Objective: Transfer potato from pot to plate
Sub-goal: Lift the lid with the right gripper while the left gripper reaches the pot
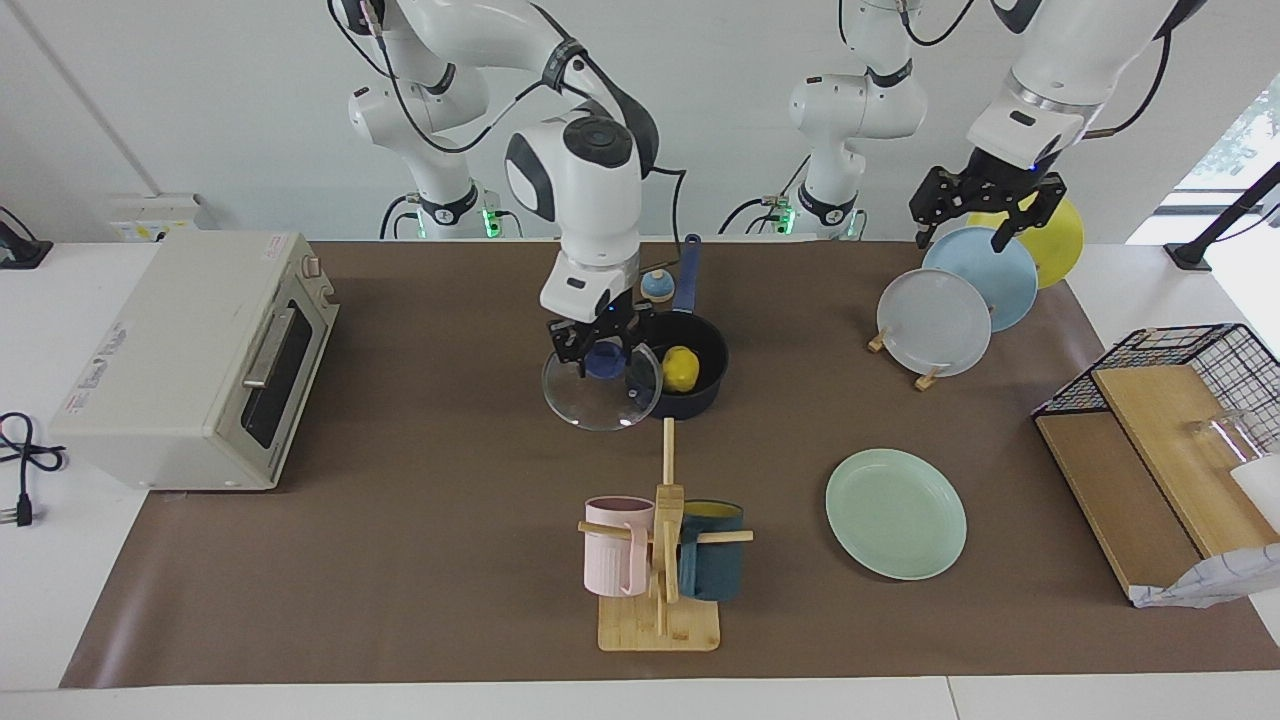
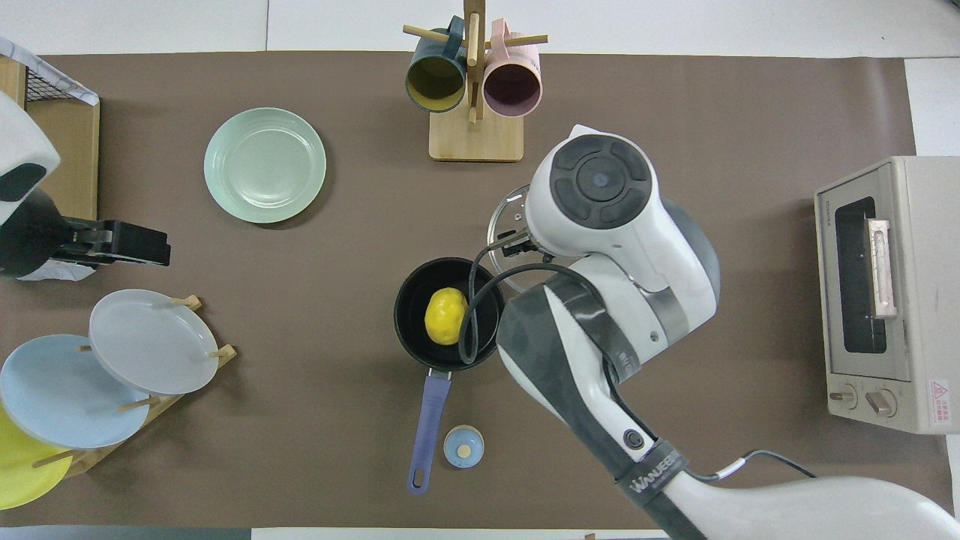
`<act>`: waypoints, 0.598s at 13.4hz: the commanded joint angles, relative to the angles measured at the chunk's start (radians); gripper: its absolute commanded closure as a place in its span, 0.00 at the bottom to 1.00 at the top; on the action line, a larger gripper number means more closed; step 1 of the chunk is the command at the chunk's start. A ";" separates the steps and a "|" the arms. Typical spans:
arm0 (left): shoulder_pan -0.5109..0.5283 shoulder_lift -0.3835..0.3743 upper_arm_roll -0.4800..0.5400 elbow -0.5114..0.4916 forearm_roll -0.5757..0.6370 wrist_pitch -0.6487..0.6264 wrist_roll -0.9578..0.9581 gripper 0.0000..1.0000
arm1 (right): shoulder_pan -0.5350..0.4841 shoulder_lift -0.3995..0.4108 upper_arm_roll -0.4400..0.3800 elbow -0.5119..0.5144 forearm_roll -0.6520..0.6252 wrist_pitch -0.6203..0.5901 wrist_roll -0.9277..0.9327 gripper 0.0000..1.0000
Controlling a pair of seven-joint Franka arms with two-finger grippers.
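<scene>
Glass is what I have in the right gripper (image 1: 596,352): its fingers are clamped on the blue knob of the pot's clear lid (image 1: 602,386), which hangs tilted beside the pot (image 1: 688,366), toward the right arm's end of the table; whether its low edge touches the brown mat (image 1: 430,560) I cannot tell. In the overhead view my right arm covers most of the lid, leaving only an arc of its rim (image 2: 501,217) in sight. The pot stands open, and the potato (image 1: 680,368) sits inside on the black bottom, bright yellow and plainly visible from above (image 2: 446,316). The pot's handle (image 2: 426,431) points toward the robots, with a small pale blue round piece (image 2: 463,446) lying just beside it. The mint-green plate (image 1: 896,513) lies bare, farther from the robots than the pot and toward the left arm's end. My left gripper (image 1: 984,212) is moving high up beside the rack of standing plates (image 1: 972,290), fingers spread, holding nothing.
</scene>
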 commanded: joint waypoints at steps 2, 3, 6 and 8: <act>-0.136 -0.056 0.008 -0.096 0.002 0.076 -0.203 0.00 | -0.182 -0.032 0.015 -0.044 0.012 -0.048 -0.254 0.51; -0.173 -0.058 0.006 -0.119 0.000 0.094 -0.245 0.00 | -0.227 -0.035 0.015 -0.059 0.051 -0.047 -0.312 0.51; -0.259 -0.042 0.006 -0.176 -0.035 0.212 -0.380 0.00 | -0.348 -0.055 0.013 -0.119 0.104 -0.044 -0.477 0.51; -0.312 -0.026 0.008 -0.223 -0.038 0.290 -0.443 0.00 | -0.404 -0.088 0.013 -0.222 0.104 0.025 -0.561 0.50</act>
